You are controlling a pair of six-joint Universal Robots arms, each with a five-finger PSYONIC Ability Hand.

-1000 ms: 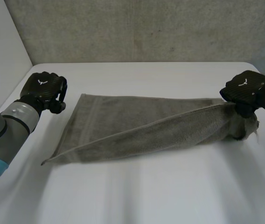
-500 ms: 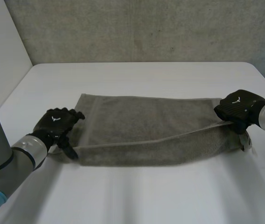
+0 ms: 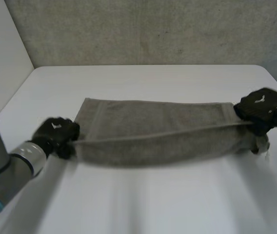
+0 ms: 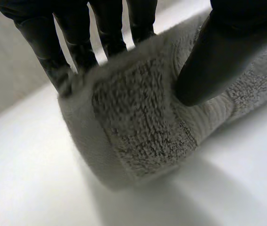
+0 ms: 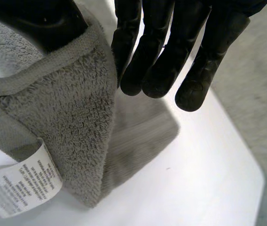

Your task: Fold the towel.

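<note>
- The white table (image 3: 143, 204) takes up most of my head view, with a grey concrete wall (image 3: 143, 29) behind its far edge.
- The towel (image 3: 163, 131) is a grey terry strip lying lengthwise across the middle of the table, from one hand to the other. Its far layer lies flat. A second layer is doubled over it from the near side, and that layer's free edge runs as a straight, taut line between the two hands.
- The left arm (image 3: 11, 165) comes in from the near left corner, grey with a light-blue cap. I see little of the right arm beyond its wrist at the right border.
- The left hand (image 3: 55, 136) sits at the towel's left end, on the near corner. On its wrist camera the thumb (image 4: 223, 52) presses into the pile of the towel (image 4: 138, 122) with the fingers (image 4: 77, 42) behind it, so I read it as pinching the cloth.
- The right hand (image 3: 263, 108) is at the towel's right end. On its wrist camera the thumb (image 5: 39, 21) bears on the hemmed corner (image 5: 63, 103) and the fingers (image 5: 161, 52) reach down just behind it, so that corner is clamped too.
- A white care label (image 5: 23, 186) hangs from the hem below the right thumb; I cannot read its print.
</note>
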